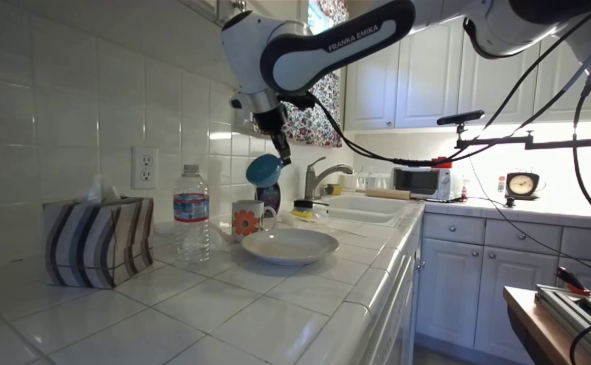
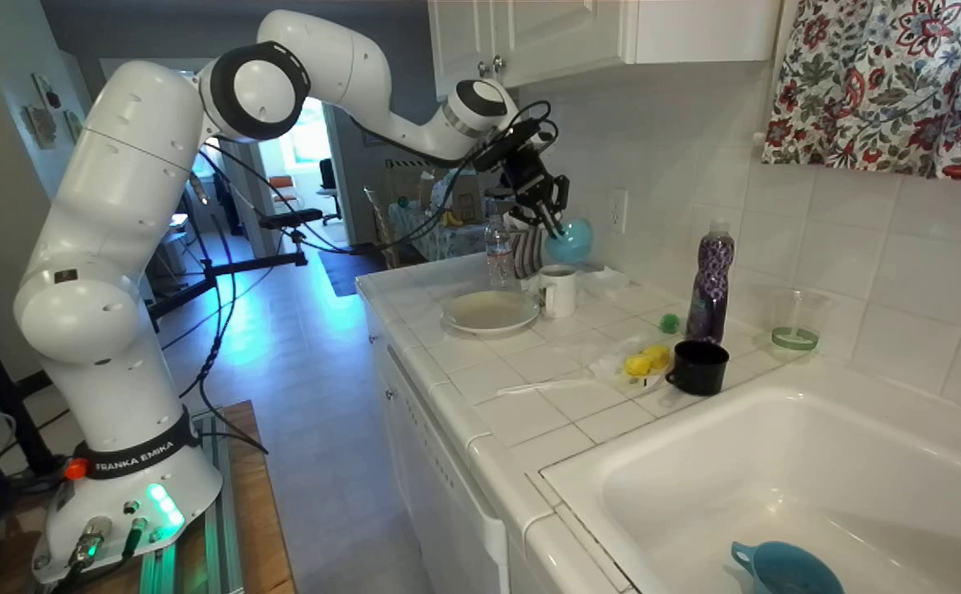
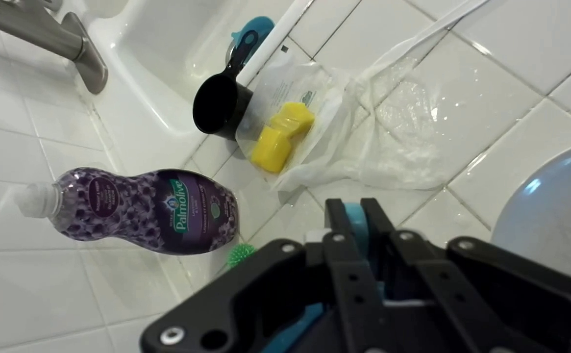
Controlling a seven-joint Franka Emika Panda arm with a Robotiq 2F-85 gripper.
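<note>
I record a white tiled kitchen counter (image 1: 123,324) as the largest item, with a white basin sink (image 2: 736,445) set into it. A striped cardboard tissue box (image 1: 82,243) stands at the far end from the sink, with a clear plastic water bottle (image 1: 191,238) upright just beside it. A round, shallow, pale plate (image 1: 290,243) lies flat on the tiles; a purple plastic dish-soap bottle (image 2: 709,285) stands upright near the sink. Just beside the plate is a white mug with an orange flower (image 1: 246,222). My jaws are closed on a round blue plastic-looking cup (image 1: 264,171), gripped apparently by its handle (image 3: 357,223). It hangs tilted in the air above the counter, near the mug; whether directly over it I cannot determine. Contents: not visible. Stage, in my judgement: grasp made, cup clear of any support; setting down and release not yet done. A second blue cup (image 2: 789,569) sits in the sink, unheld. A black long-handled measuring cup (image 3: 221,105) stands at the sink's edge. Beside it is a yellow sponge-like piece (image 3: 283,137), on or inside clear plastic wrapping, I cannot tell which. Smallest noted: a green bristly scrubber (image 3: 241,254), near the dish-soap bottle.
</note>
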